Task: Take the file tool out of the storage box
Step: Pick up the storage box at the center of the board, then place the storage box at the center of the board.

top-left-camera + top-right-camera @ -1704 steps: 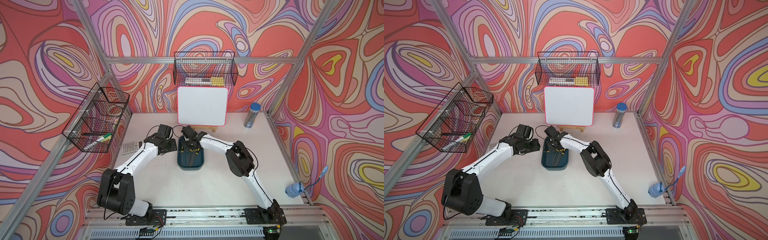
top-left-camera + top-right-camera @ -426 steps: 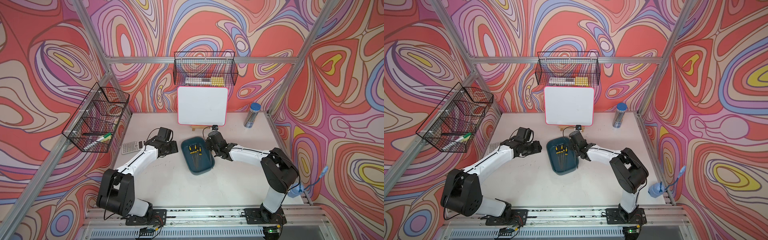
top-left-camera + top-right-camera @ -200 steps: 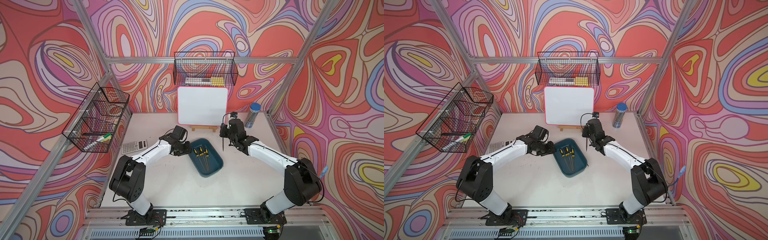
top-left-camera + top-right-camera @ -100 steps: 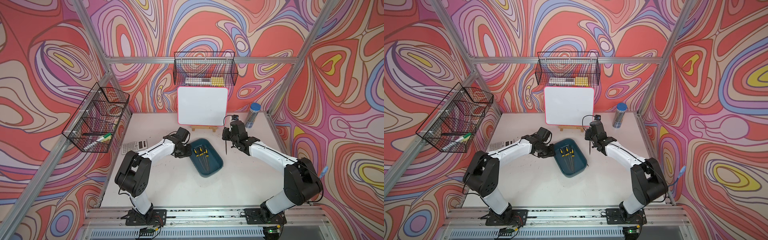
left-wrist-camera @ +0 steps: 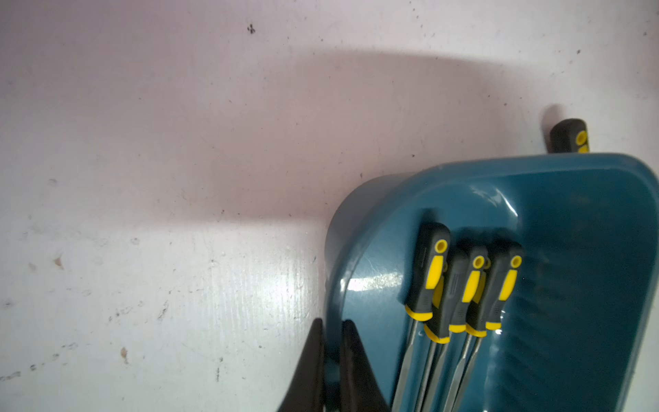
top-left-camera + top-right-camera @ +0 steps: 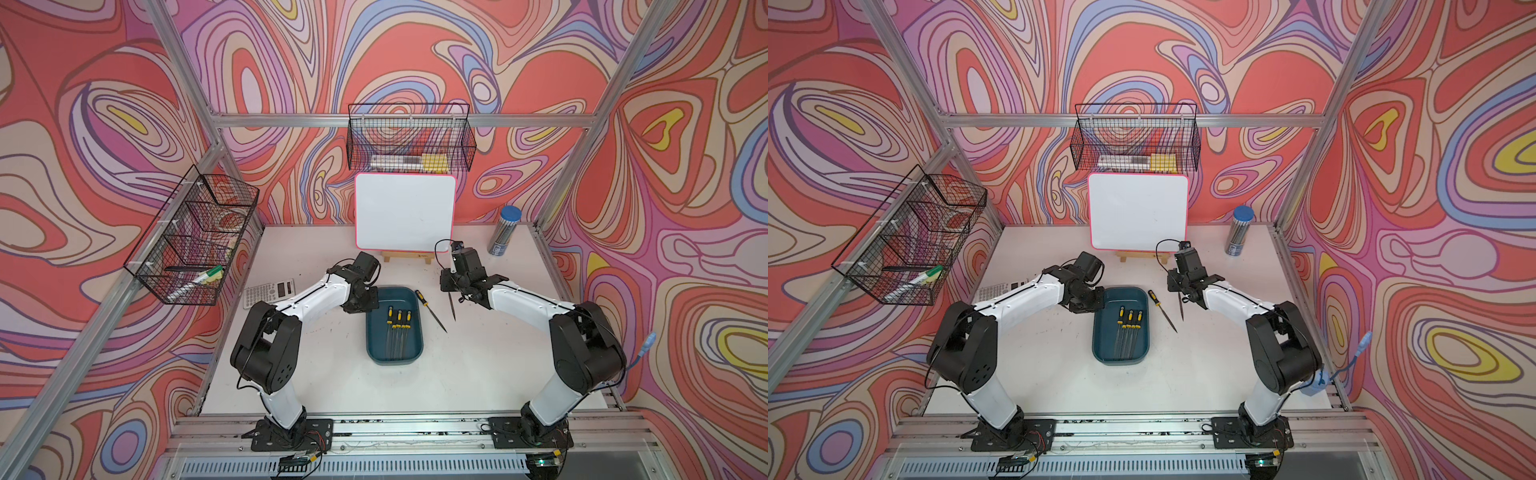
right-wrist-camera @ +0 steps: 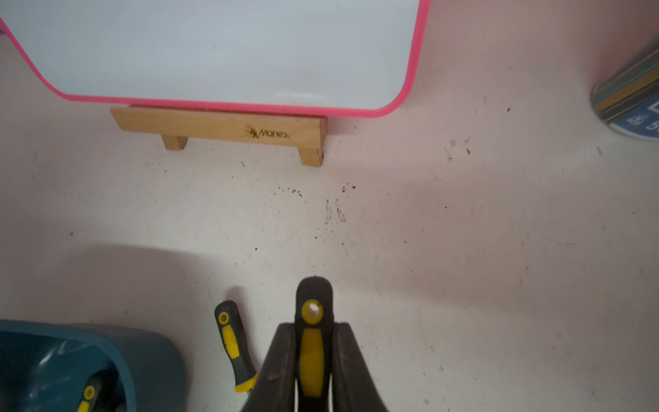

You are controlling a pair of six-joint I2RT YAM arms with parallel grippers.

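— What's new?
— The left gripper's (image 5: pixel 331 326) fingers (image 5: pixel 308 356), open a second ago, now clamp the storage box (image 6: pixel 395 297) wall between them, steadying it
— And the file tool (image 7: pixel 313 296)?
— Its handle sits clamped between the right gripper's (image 7: pixel 313 335) closed fingers (image 7: pixel 281 356), clear of the box. A second file (image 6: pixel 430 309) lies just beside them, with five more files (image 5: pixel 463 285) inside
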